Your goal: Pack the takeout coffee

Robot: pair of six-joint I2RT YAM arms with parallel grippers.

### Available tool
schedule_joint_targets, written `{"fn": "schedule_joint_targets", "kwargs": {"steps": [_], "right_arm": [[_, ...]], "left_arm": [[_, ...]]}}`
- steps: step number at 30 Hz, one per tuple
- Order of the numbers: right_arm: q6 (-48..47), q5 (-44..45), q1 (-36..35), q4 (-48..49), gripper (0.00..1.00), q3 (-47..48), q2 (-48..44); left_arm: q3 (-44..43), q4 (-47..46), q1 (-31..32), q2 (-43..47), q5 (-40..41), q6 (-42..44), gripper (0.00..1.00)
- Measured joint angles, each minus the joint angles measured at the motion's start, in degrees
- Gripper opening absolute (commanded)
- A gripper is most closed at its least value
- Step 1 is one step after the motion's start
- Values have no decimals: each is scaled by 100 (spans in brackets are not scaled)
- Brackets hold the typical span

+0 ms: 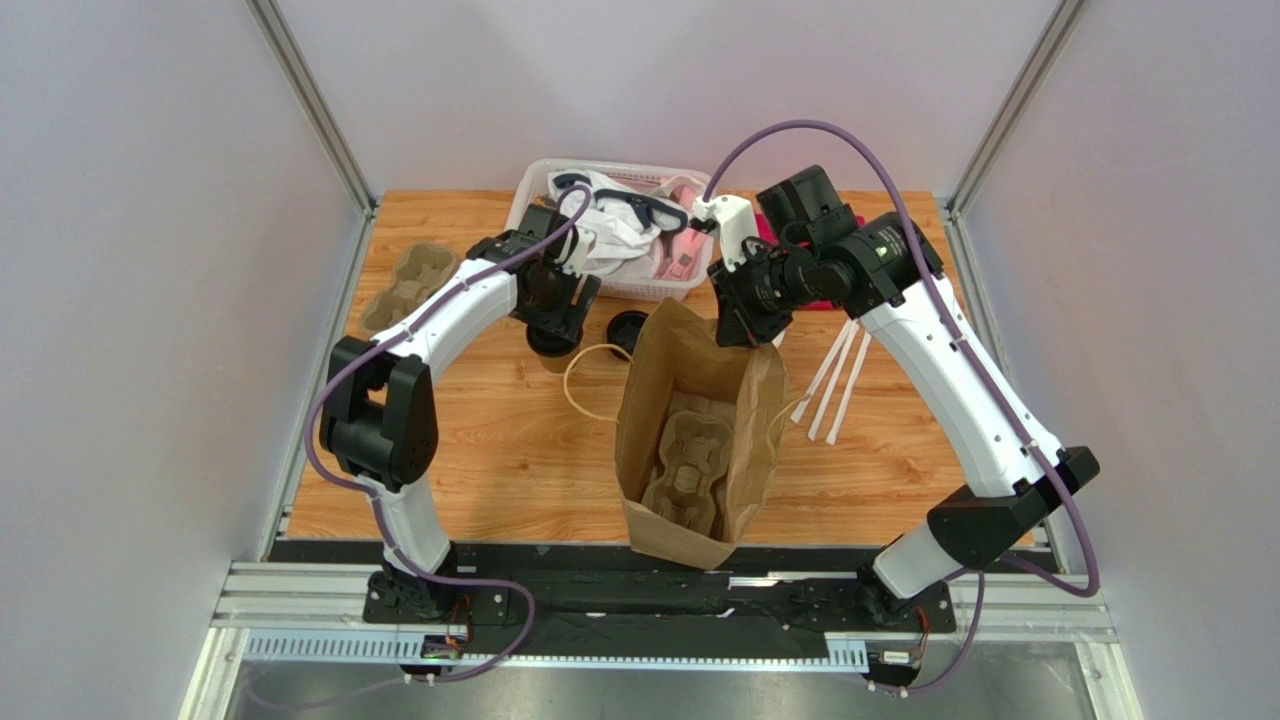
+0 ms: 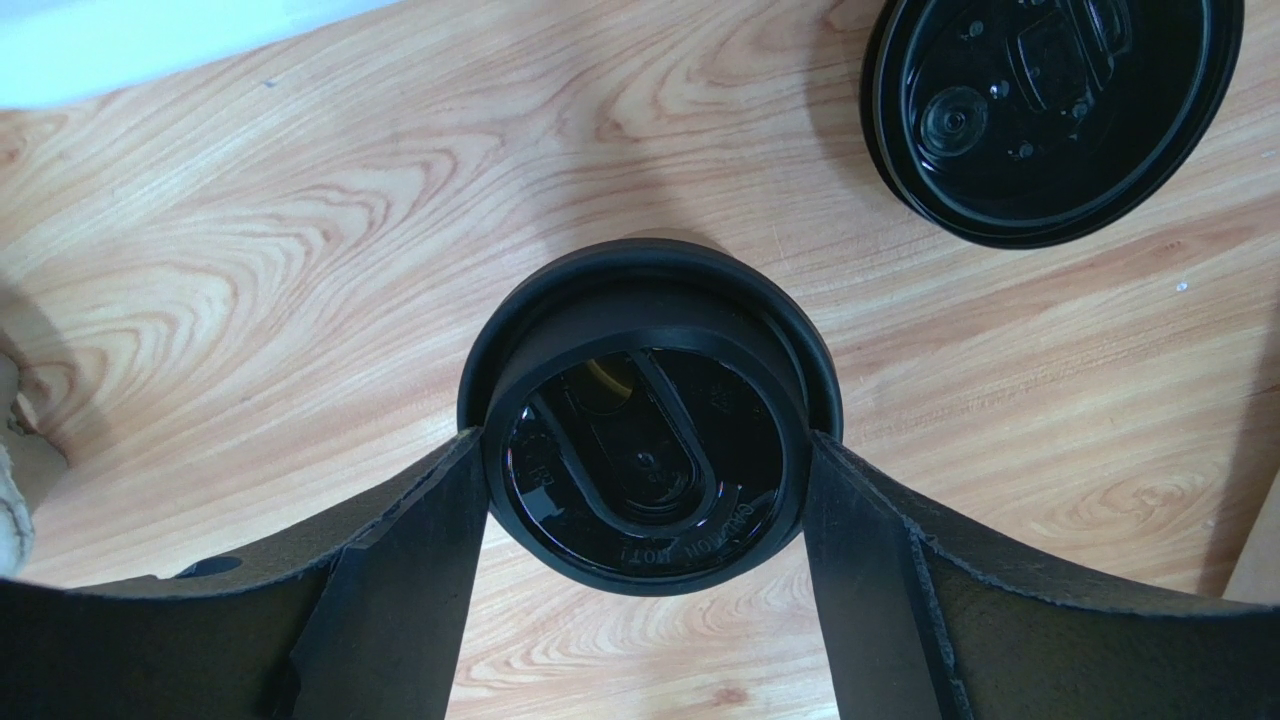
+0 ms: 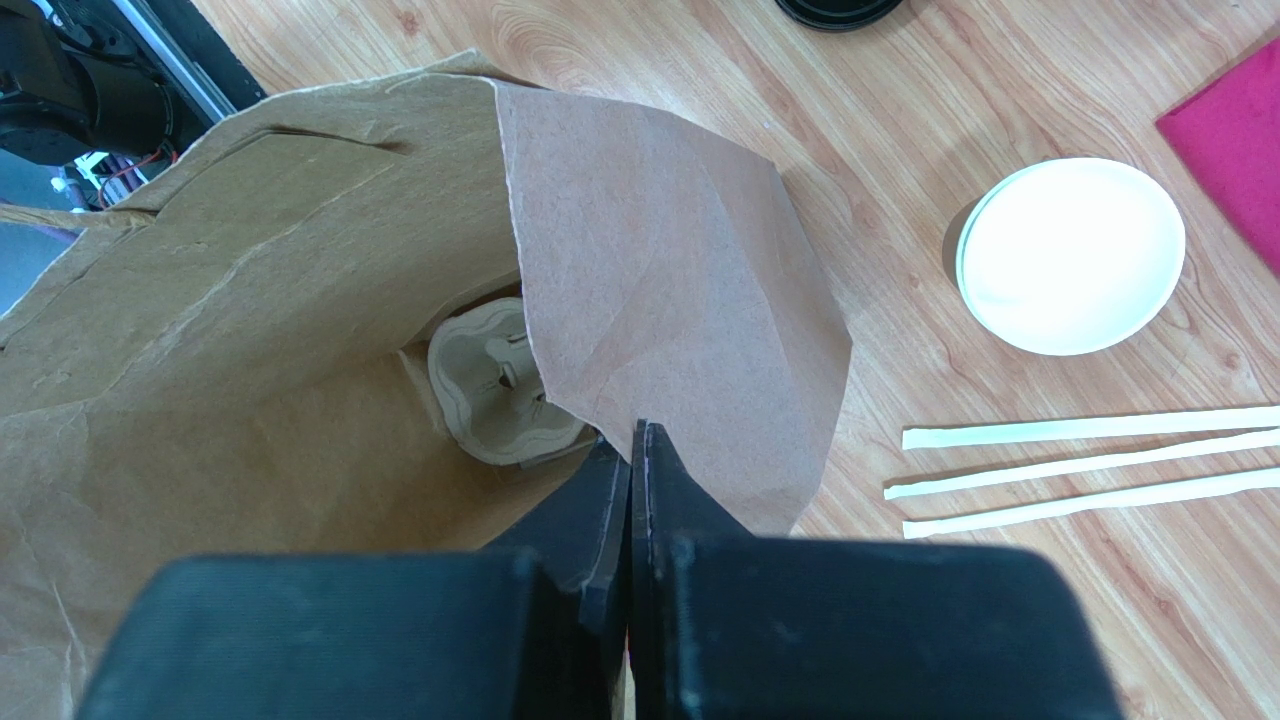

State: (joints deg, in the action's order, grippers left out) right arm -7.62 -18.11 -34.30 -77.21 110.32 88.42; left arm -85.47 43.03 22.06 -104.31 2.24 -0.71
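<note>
Top view looks down on the whole table; each wrist view sees part of it close up.

From the left wrist, only the black lid of the takeout coffee shows. The cup wall is hidden beneath it, and the lid's raised lettering is partly readable. Whether the left end effector touches the lid's rim cannot be told. A loose lid is cut off by the top edge. The paper bag flap hides most of the pulp tray. The right end effector, pressed together on that flap, covers the pinched edge.
</note>
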Motion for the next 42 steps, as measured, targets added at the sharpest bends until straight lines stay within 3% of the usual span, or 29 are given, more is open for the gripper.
{"fn": "schedule_joint_targets", "kwargs": {"steps": [4, 11, 22, 25, 30, 34, 42], "right_arm": [[-2, 0, 0, 0, 0, 0, 0], [-17, 0, 0, 0, 0, 0, 0], [-20, 4, 0, 0, 0, -2, -2], [-17, 4, 0, 0, 0, -2, -2], [-17, -2, 0, 0, 0, -2, -13], [-15, -7, 0, -2, 0, -2, -28], [50, -203, 0, -2, 0, -2, -31]], "left_arm": [[13, -44, 0, -2, -2, 72, 69], [116, -87, 0, 116, -35, 214, 45], [197, 1038, -2, 907, -76, 667, 32], [-229, 1506, -2, 1397, -284, 807, 30], [-2020, 1998, 48, 2144, -944, 1141, 27], [-3104, 2122, 695, 2806, -1375, 1517, 25], [-4009, 2612, 3106, 3200, -1639, 2315, 22]]}}
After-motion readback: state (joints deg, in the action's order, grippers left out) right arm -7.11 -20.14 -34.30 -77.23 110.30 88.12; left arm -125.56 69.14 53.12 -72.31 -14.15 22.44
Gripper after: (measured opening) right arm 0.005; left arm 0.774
